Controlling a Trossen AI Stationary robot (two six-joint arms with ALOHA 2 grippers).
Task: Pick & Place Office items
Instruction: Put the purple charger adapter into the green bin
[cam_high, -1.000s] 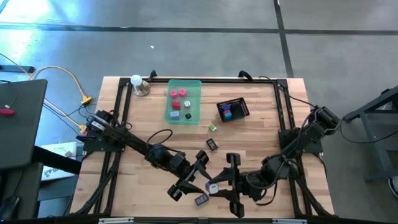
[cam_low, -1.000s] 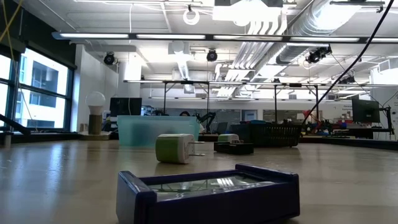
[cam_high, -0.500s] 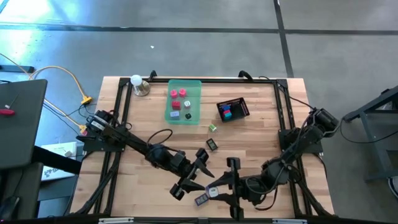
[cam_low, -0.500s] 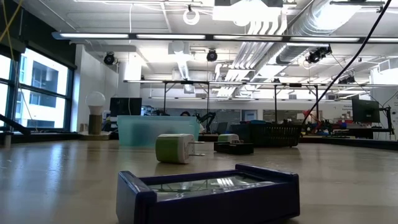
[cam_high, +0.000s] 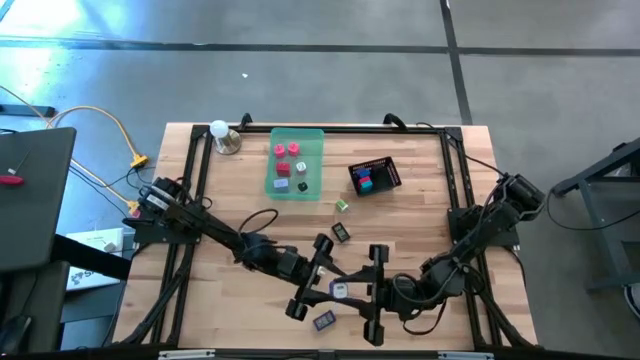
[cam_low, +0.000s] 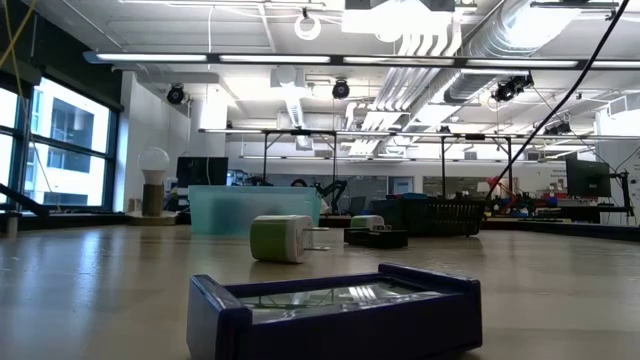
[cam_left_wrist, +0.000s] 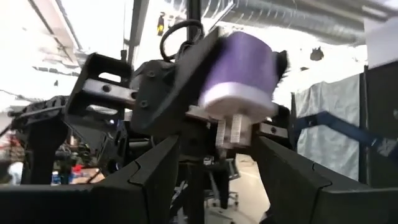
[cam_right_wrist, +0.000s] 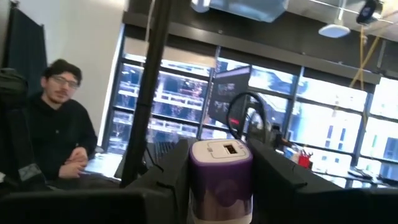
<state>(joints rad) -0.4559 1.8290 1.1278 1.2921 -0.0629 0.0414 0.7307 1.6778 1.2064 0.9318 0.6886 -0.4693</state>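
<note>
**Desk:** Two arms meet at the table's front edge. Who holds what?

**Photographer:** Seen from above, the right gripper (cam_high: 353, 293) clamps a small lavender-and-white plug-like piece (cam_right_wrist: 221, 171) between its fingers, lifted clear of the wooden table (cam_high: 420, 215). The left gripper (cam_high: 328, 285) faces it, jaws apart on either side of that piece. Whether they touch it, I cannot tell.

**Desk:** And the other office items?

**Photographer:** A dark blue blocky piece (cam_low: 335, 305) lies on the wood just beside the two grippers, nearest the front edge. A black piece (cam_high: 341, 232) sits towards the table's middle, and a green-and-white piece (cam_low: 280, 238) lies beyond it on its side. Pink and red pieces rest in the translucent green rectangular tray (cam_high: 312, 150) at the back. The black mesh basket (cam_high: 388, 165) beside it holds blue and red ones.

**Desk:** Anything else?

**Photographer:** A white globe lamp (cam_high: 218, 130) stands at the back left corner. A seated person in dark clothes (cam_right_wrist: 56, 143) shows in the room beyond the table.
</note>
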